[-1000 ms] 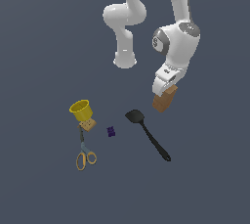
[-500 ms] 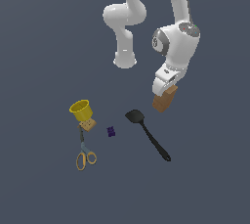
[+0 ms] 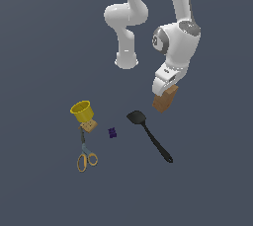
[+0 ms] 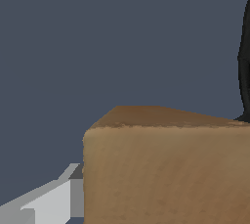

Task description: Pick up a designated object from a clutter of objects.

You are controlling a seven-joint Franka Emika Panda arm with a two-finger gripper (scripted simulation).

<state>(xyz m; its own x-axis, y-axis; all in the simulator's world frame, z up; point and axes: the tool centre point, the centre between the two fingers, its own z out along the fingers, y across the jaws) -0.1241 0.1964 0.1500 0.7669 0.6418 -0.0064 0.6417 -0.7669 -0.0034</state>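
The designated object, a plain brown wooden block [image 3: 165, 99], sits tilted in my gripper [image 3: 163, 92], which is shut on it below the white wrist. In the wrist view the block [image 4: 166, 169] fills the lower right, with one grey finger [image 4: 49, 202] against its side; the other finger is hidden behind it. I cannot tell whether the block touches the floor. The rest of the clutter lies toward the exterior view's left: a yellow cup [image 3: 81, 111], a small tan dotted cube [image 3: 89, 126], orange-handled scissors [image 3: 86, 155], a tiny purple piece [image 3: 112, 132] and a black spatula [image 3: 149, 135].
The arm's white base [image 3: 126, 59] stands behind the clutter. The spatula's head [image 3: 136, 117] lies just beside the held block, and a dark edge of the spatula [image 4: 243, 61] shows in the wrist view. The floor is plain dark grey.
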